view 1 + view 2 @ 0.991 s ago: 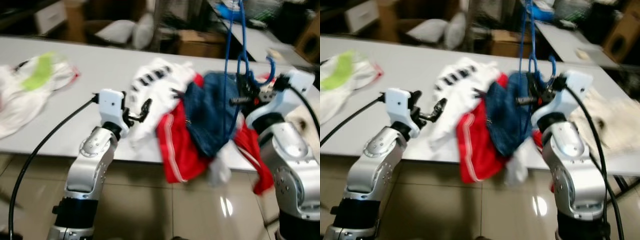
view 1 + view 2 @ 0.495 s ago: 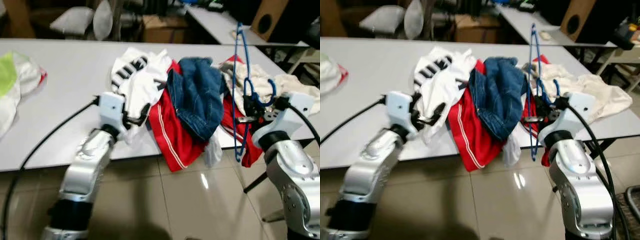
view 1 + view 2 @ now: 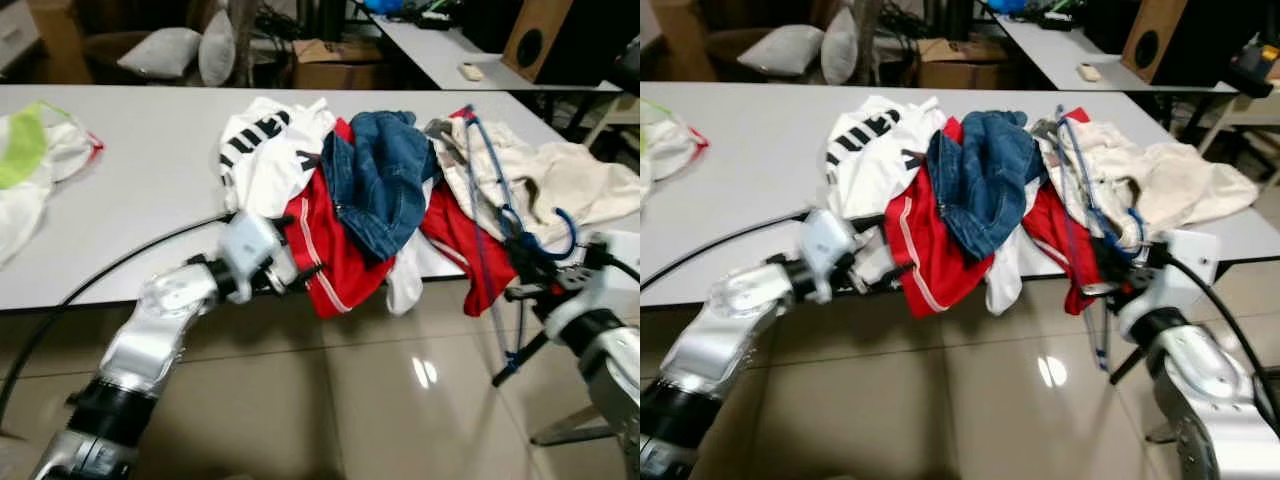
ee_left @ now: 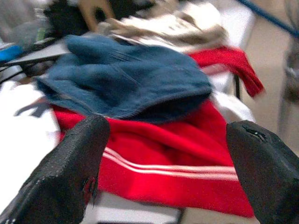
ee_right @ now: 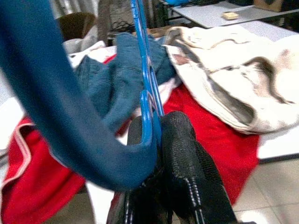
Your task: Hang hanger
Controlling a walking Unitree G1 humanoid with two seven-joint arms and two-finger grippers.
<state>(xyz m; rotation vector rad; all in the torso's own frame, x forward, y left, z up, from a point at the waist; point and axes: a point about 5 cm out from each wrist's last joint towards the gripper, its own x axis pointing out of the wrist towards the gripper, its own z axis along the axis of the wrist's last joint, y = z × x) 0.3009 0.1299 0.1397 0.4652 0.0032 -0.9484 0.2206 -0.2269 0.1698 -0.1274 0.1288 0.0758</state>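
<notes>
A blue wire hanger (image 3: 492, 225) stands tilted off the table's front right corner, its hook (image 3: 560, 235) curling near my right gripper (image 3: 528, 290), which is shut on it. In the right wrist view the hanger (image 5: 145, 79) runs between the black fingers (image 5: 182, 154). My left gripper (image 3: 300, 275) is open at the table's front edge, right by the red shorts (image 3: 330, 250). In the left wrist view its two fingertips (image 4: 70, 172) stand wide apart with the red shorts (image 4: 163, 168) and blue jeans (image 4: 126, 79) beyond them.
A pile of clothes lies on the white table (image 3: 150, 190): a white printed shirt (image 3: 265, 150), blue jeans (image 3: 385, 170), a cream garment (image 3: 540, 175). A white and green garment (image 3: 30, 160) lies at the far left. Shiny tiled floor (image 3: 330, 400) is in front.
The camera has swung and drawn back. My right gripper has carried the hanger lower and to the right, off the table edge. My left gripper has dropped to the table's front edge.
</notes>
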